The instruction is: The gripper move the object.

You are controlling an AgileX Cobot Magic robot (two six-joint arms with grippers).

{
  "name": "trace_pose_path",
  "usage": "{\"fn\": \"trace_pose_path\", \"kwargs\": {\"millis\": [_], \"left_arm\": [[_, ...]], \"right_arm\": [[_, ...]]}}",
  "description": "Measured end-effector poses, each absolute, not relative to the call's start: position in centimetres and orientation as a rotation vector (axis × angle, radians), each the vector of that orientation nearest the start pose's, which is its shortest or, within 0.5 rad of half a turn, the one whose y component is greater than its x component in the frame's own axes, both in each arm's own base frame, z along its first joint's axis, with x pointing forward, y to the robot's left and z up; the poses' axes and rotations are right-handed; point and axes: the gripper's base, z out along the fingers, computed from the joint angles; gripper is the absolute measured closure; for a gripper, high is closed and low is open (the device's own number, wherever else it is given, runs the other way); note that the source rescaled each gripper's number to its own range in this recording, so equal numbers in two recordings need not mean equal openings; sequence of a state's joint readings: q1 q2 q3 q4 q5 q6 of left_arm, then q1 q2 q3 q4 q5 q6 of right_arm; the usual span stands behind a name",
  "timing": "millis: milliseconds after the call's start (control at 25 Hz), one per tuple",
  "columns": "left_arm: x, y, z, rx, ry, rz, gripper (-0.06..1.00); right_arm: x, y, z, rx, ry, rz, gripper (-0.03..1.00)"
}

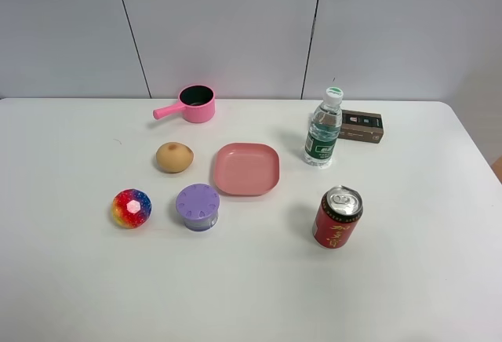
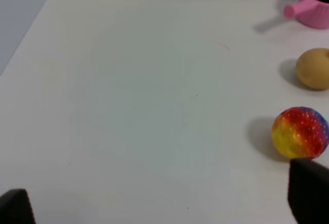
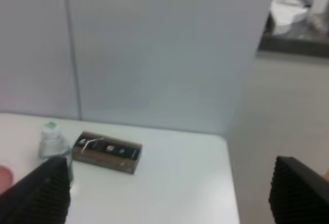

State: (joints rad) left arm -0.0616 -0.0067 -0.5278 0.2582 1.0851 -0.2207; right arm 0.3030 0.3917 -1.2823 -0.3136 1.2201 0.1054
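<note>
The glittery rainbow ball [image 1: 132, 208] lies on the white table [image 1: 251, 287] at the front left, left of a purple lidded cup. It also shows in the left wrist view [image 2: 300, 132], just beyond one black fingertip [image 2: 308, 193]. My left gripper [image 2: 162, 203] is open and empty, with its jaws wide apart, and the ball sits off to one side of the gap. My right gripper [image 3: 169, 190] is open and empty, raised high and facing the table's far right corner. Neither arm shows in the exterior view.
A tan egg-shaped object [image 1: 174, 157], a pink plate [image 1: 247, 169], a purple lidded cup [image 1: 198, 206], a pink saucepan [image 1: 192, 104], a water bottle [image 1: 323, 129], a dark box [image 1: 361, 125] and a red can [image 1: 337, 216] stand on the table.
</note>
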Motion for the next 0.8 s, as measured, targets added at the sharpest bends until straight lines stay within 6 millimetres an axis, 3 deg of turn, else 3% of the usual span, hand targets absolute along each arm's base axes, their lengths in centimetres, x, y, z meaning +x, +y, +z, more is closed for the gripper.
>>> {"fn": "trace_pose_path", "kwargs": {"millis": [160, 400, 600, 800], "left_arm": [[-1.1, 2.1, 28.5, -0.181, 2.002, 0.128, -0.06], [-1.1, 2.1, 28.5, -0.181, 2.002, 0.128, -0.06], [-1.1, 2.1, 28.5, -0.181, 2.002, 0.128, -0.06], [-1.1, 2.1, 28.5, -0.181, 2.002, 0.128, -0.06]], "right_arm": [[-3.4, -2.5, 43.8, -0.018, 1.848, -0.084, 0.18], [-2.3, -0.5, 38.3, 0.021, 1.947, 0.002, 0.18], [-1.4, -0.2, 33.2, 0.034, 2.039, -0.004, 0.18], [-1.7, 0.0, 30.0, 0.031, 2.062, 0.021, 0.18]]}}
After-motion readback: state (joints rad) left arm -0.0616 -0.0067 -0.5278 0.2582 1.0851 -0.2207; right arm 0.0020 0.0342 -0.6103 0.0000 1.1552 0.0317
